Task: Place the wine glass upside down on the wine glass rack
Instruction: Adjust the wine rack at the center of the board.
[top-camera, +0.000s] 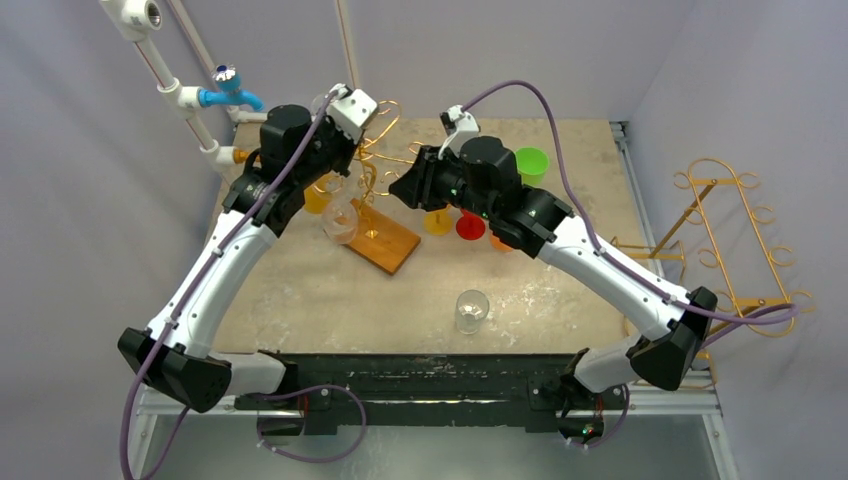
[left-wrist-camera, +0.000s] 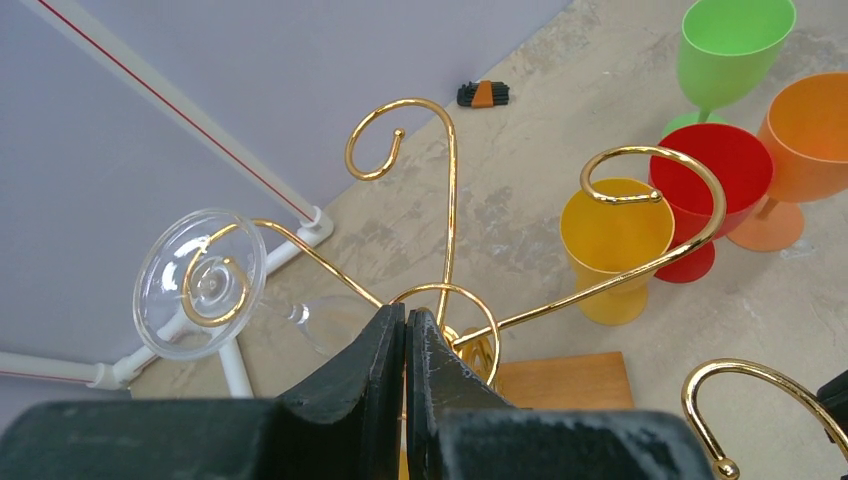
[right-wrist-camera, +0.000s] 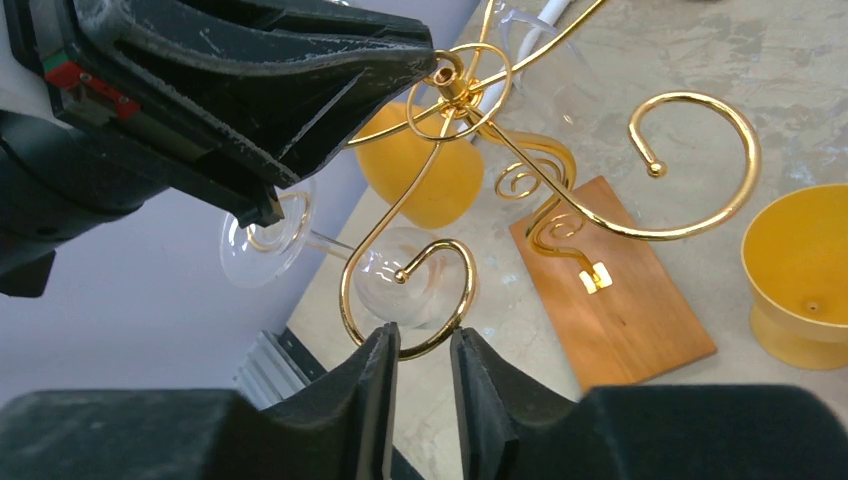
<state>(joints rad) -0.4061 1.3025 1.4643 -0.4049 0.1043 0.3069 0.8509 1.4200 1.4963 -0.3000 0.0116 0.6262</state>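
Observation:
The gold wire wine glass rack (top-camera: 372, 185) stands on a wooden base (top-camera: 385, 242) at the table's back middle. A clear wine glass (top-camera: 340, 222) hangs upside down from a left hook, its foot (left-wrist-camera: 200, 283) held in the curl; it also shows in the right wrist view (right-wrist-camera: 405, 290). A second clear wine glass (top-camera: 471, 310) stands upright near the front edge. My left gripper (left-wrist-camera: 407, 318) is shut, its tips on the rack's top ring (left-wrist-camera: 470, 300). My right gripper (right-wrist-camera: 424, 340) is open, its fingertips straddling a lower hook curl (right-wrist-camera: 440, 300) without clamping it.
Yellow (top-camera: 437, 222), red (top-camera: 470, 227), orange (top-camera: 503, 240) and green (top-camera: 531, 160) plastic goblets stand right of the rack. Another yellow cup (top-camera: 317, 200) is behind the hung glass. A second gold rack (top-camera: 735, 240) lies off the table's right side. A white pipe frame (top-camera: 200, 120) rises at back left.

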